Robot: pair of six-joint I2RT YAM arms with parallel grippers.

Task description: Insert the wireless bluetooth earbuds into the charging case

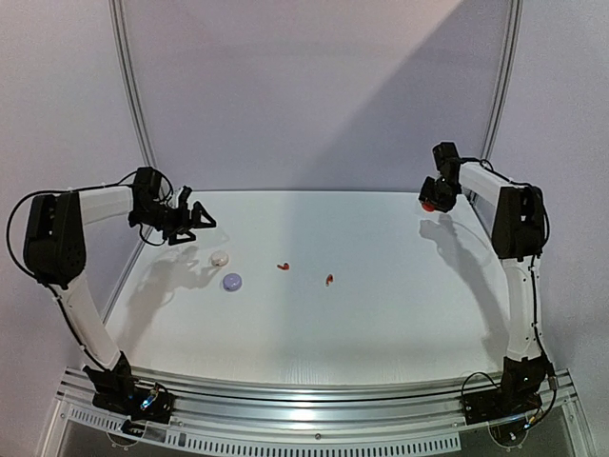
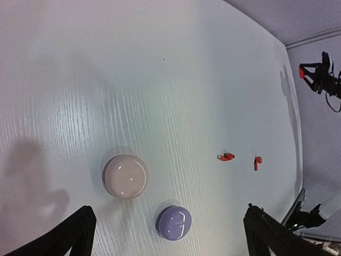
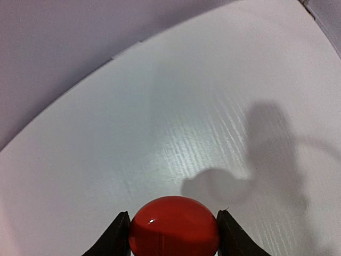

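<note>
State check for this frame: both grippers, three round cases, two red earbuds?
left gripper: open, empty, above the table
right gripper: shut on the red case
red case: looks closed, held off the table
white case: closed, on the table
lilac case: closed, on the table
red earbuds: loose on the table, outside any case

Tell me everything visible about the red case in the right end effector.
The red case is a smooth, glossy, rounded shell, plastic by its look; no seam or opening shows. The right end effector clamps it, dark fingers pressing both sides. It appears held above the white table, near its far right corner.
</note>
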